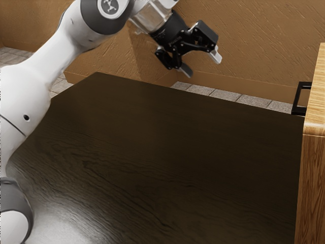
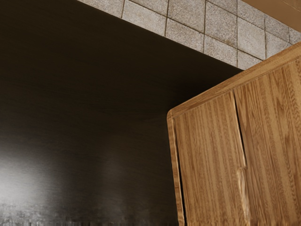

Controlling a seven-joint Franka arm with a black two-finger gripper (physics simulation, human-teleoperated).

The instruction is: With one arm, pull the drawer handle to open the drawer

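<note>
Exterior view has the black gripper (image 1: 203, 63) raised above the dark table's (image 1: 152, 152) far edge, fingers spread wide and empty, probably readied to straddle the black drawer handle (image 1: 300, 99) jutting from the wooden cabinet (image 1: 314, 152), well apart toward that view's right.

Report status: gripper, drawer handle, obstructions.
Gripper open, empty, high above the table. Drawer handle untouched, off toward the exterior view's right, on the wooden cabinet. Nothing between them.
</note>
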